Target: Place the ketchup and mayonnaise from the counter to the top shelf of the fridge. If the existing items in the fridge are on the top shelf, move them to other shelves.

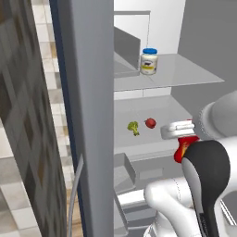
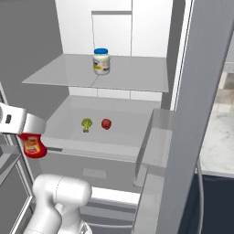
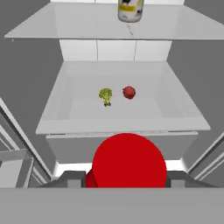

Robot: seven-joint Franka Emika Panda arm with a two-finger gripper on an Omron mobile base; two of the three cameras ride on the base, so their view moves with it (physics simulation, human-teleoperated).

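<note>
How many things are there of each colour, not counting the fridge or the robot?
Red: 2, the ketchup in the hand and the red fruit
Green: 1, the broccoli
White with a blue lid: 1, the mayonnaise
Total: 4

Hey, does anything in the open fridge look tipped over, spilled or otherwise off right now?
Nothing stands out. The mayonnaise jar stands upright on the top shelf; the broccoli and red fruit sit apart below, nothing spilled.

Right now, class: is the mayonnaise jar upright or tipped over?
Upright. The mayonnaise jar stands on its base on the top shelf, blue lid uppermost.
</note>
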